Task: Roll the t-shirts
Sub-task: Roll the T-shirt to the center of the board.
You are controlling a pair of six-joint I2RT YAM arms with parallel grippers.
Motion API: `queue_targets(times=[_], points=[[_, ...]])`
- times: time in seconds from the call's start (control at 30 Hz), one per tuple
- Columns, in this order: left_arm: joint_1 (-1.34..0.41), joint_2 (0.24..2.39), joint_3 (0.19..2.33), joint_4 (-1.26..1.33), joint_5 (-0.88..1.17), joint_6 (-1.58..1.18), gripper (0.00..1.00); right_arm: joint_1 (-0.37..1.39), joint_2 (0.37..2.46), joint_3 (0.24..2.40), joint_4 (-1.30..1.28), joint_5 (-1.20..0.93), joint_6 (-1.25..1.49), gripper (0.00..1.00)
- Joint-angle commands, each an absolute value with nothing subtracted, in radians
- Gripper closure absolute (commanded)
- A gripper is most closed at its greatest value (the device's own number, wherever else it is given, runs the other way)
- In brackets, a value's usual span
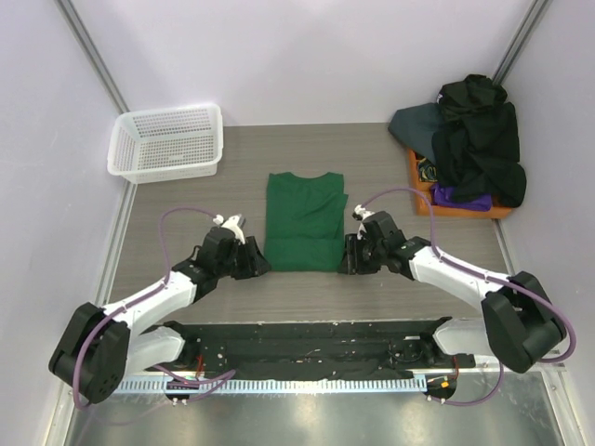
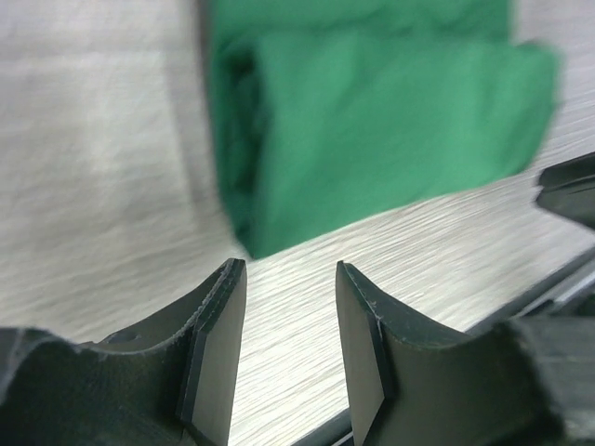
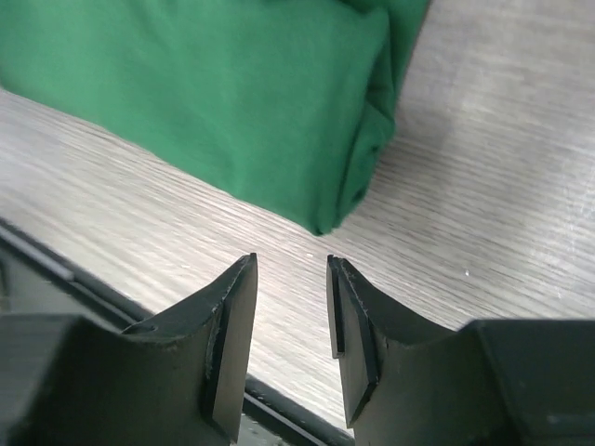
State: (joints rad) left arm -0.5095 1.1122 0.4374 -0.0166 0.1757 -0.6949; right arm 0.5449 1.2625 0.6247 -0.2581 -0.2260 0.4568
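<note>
Dark green t-shirt (image 1: 305,216), sleeves folded in, thick fold at near end

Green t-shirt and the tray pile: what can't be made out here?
- Top view: how many shirts are in the dark pile on the orange tray; the black shirt covers most.
- Left wrist view: the green t-shirt is blurred and cut by the top edge; its layers can't be counted.
- Right wrist view: it runs off the top and left edges.
</note>
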Motion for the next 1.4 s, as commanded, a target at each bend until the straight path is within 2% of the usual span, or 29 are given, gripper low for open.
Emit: queue_targets(times=[0.0, 0.37, 0.47, 0.53, 0.57, 0.6, 0.63, 0.7, 1.17, 1.37], points=[[-0.525, 1.106, 0.419, -0.017, 0.112, -0.647, 0.53, 0.577, 1.305, 0.657, -0.268, -0.129, 0.428, 0.56], [-0.538, 1.242, 0.459, 0.061, 0.110, -0.626, 0.52, 0.586, 1.416, 0.703, -0.218, -0.114, 0.414, 0.56], [-0.540, 1.265, 0.469, 0.078, 0.124, -0.629, 0.54, 0.584, 1.436, 0.707, -0.203, -0.133, 0.411, 0.62], [-0.540, 1.281, 0.474, 0.084, 0.129, -0.627, 0.57, 0.586, 1.445, 0.707, -0.186, -0.156, 0.413, 0.75], [-0.540, 1.285, 0.480, 0.084, 0.130, -0.627, 0.65, 0.586, 1.447, 0.709, -0.183, -0.163, 0.413, 0.81], [-0.540, 1.292, 0.482, 0.081, 0.130, -0.627, 0.72, 0.586, 1.451, 0.709, -0.184, -0.170, 0.416, 0.92], [-0.541, 1.292, 0.483, 0.077, 0.132, -0.629, 0.85, 0.586, 1.451, 0.710, -0.186, -0.181, 0.416, 0.97], [-0.543, 1.278, 0.488, 0.054, 0.135, -0.634, 0.99, 0.587, 1.433, 0.707, -0.193, -0.190, 0.419, 0.99], [-0.597, 0.980, 0.410, -0.164, 0.179, -0.758, 1.00, 0.635, 1.123, 0.554, -0.307, -0.253, 0.531, 0.99], [-0.598, 1.018, 0.459, -0.210, 0.178, -0.762, 1.00, 0.635, 1.092, 0.569, -0.345, -0.258, 0.535, 0.99]])
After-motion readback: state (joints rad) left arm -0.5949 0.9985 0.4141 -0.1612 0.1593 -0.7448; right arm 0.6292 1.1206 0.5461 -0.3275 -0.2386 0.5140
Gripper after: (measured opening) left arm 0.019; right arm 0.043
